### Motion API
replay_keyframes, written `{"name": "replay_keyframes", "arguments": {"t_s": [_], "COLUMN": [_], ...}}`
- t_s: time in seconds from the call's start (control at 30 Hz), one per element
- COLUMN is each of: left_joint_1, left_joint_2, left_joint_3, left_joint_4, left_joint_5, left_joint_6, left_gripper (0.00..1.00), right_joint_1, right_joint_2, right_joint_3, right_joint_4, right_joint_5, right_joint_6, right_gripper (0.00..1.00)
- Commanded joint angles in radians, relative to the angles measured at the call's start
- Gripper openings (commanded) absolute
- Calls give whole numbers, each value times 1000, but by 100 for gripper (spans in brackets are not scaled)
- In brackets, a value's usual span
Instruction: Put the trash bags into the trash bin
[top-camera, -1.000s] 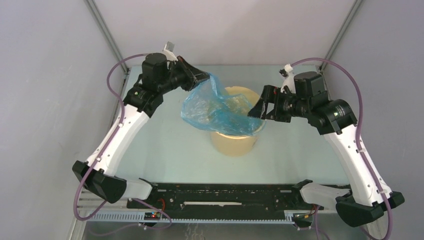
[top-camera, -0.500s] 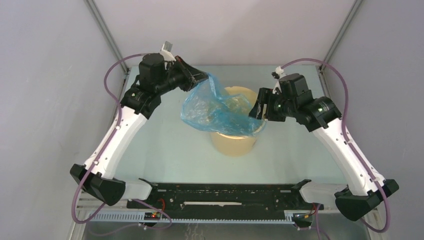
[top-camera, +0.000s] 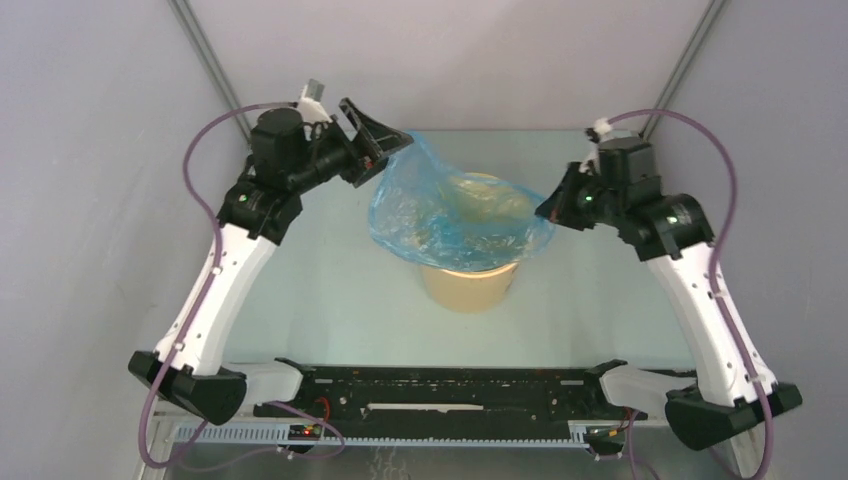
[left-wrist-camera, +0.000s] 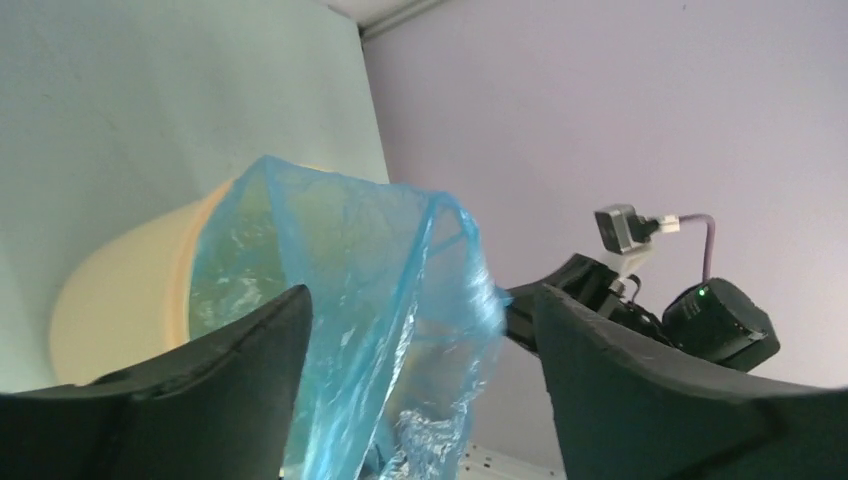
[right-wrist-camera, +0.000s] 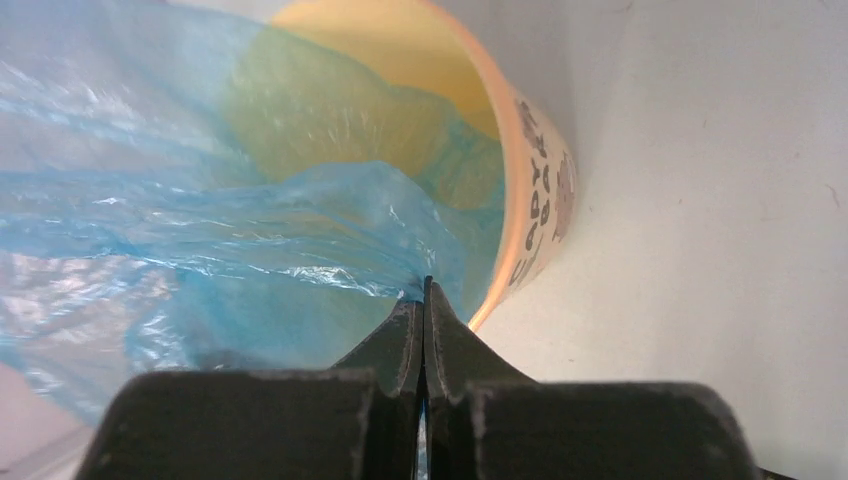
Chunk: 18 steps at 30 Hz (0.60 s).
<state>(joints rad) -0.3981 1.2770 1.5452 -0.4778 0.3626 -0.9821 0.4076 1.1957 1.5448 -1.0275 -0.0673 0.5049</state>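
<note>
A translucent light-blue trash bag (top-camera: 450, 212) lies spread over the mouth of the tan trash bin (top-camera: 468, 285) at the table's middle. My right gripper (top-camera: 546, 212) is shut on the bag's right edge, just past the bin's rim. The right wrist view shows the film pinched at the closed tips (right-wrist-camera: 425, 290), with the bin wall (right-wrist-camera: 535, 200) beside them. My left gripper (top-camera: 385, 158) stands open at the bag's back left corner. In the left wrist view a fold of the bag (left-wrist-camera: 380, 320) hangs loose between the spread fingers (left-wrist-camera: 250, 350), touching neither.
The bin wall carries dark lettering (right-wrist-camera: 545, 215). Metal frame posts (top-camera: 205, 55) rise at the back corners by grey walls. The black arm mounting rail (top-camera: 450, 385) runs along the near edge.
The left gripper opened, let go of the bag and drew back left. The right gripper closed on the bag's right edge and pulled it right, spreading the film over the bin.
</note>
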Motion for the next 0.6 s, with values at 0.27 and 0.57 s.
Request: {"name": "replay_keyframes", "arguments": {"t_s": [0.27, 0.57], "left_joint_1": [229, 104], "left_joint_2": [-189, -60], "left_joint_3": [-137, -143], "left_joint_4": [-191, -110], "left_joint_5": [-63, -15], "left_joint_6": [19, -26], "left_gripper": [94, 35], "right_joint_1": [-352, -392], "right_joint_2": [-162, -169], "right_joint_3": [-124, -123], "right_joint_4": [51, 81], "right_joint_5": [-564, -642], "right_joint_6": [34, 49], "right_gripper": [0, 0]}}
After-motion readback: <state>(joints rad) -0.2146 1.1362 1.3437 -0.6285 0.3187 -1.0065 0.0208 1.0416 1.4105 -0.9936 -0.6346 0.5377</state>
